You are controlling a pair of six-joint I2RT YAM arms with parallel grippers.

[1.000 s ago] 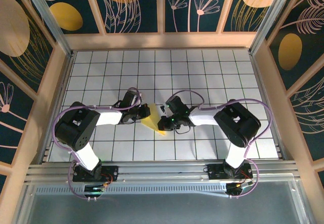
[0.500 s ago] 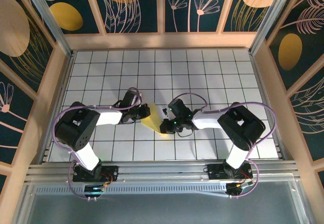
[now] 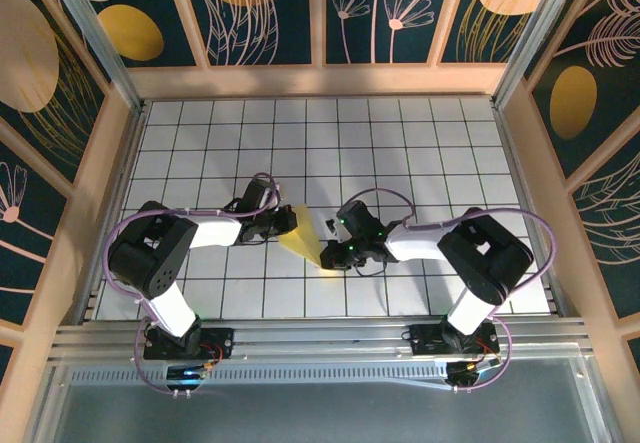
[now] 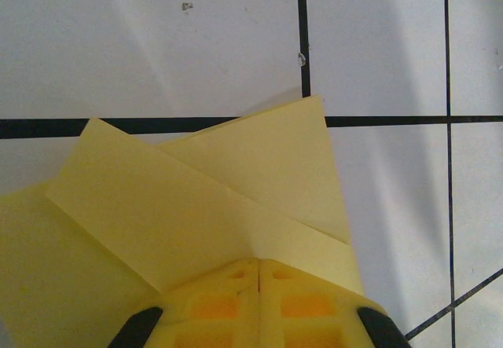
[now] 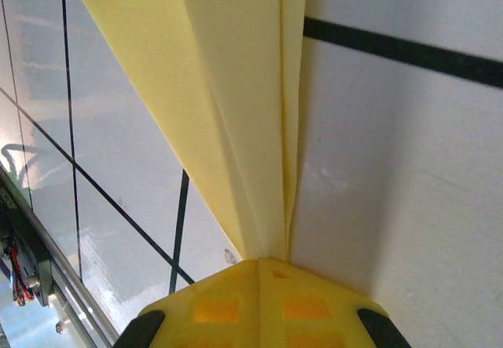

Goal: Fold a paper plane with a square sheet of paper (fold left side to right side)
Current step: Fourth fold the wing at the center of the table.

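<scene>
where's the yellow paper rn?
Top view: the yellow paper lies centre-frame, held by the left gripper at its left edge and the right gripper at its near tip.

**Speaker one:** What has moved over the last second?

**Speaker two:** The right gripper (image 3: 334, 256) has slid toward the near edge of the table. Its black-and-white right arm has swung with it, so the elbow now sits further right and lower in the top view.

**Speaker one:** Has the paper changed?

**Speaker two:** Yes. The thin bright yellow sheet of paper (image 3: 303, 237) has a narrower outline. The yellow strip that showed beside the gripper's far side is gone, leaving a slim wedge tapering toward the fingertips.
</scene>
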